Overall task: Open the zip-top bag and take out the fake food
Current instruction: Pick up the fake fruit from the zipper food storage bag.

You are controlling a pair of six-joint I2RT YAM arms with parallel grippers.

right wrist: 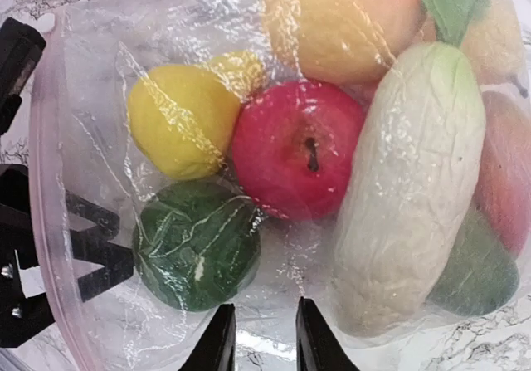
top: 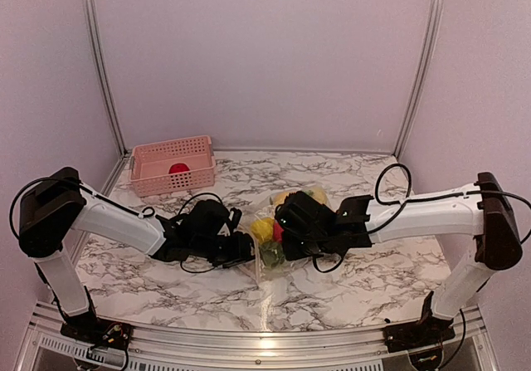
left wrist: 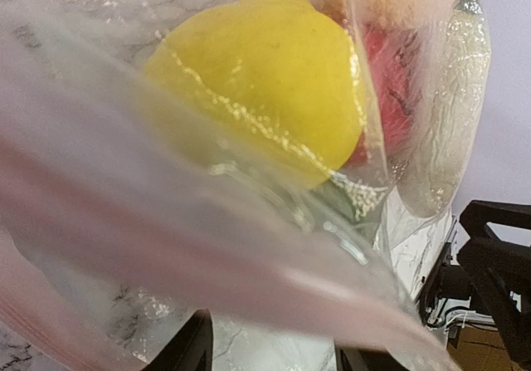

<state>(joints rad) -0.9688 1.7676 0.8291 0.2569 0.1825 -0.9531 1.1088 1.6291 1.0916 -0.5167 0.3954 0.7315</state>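
The zip-top bag point(top: 292, 265) lies on the marble table between both arms, with the fake food point(top: 264, 228) inside. In the right wrist view a yellow lemon point(right wrist: 178, 130), red apple point(right wrist: 294, 147), dark green vegetable point(right wrist: 195, 242) and pale cream-green vegetable point(right wrist: 411, 197) show through the bag point(right wrist: 91, 72). My right gripper point(right wrist: 265, 339) hovers over the film, its jaws a narrow gap apart with nothing pinched. My left gripper point(left wrist: 278, 356) stands open at the bag's pink zip edge point(left wrist: 124, 238), a yellow fruit point(left wrist: 265, 72) just beyond. From above, the left gripper point(top: 241, 248) and right gripper point(top: 286, 222) flank the bag.
A pink slatted basket point(top: 172, 176) sits at the back left with a red item point(top: 177, 168) in it. Black cables loop off both wrists. Walls with metal rails enclose the table on three sides.
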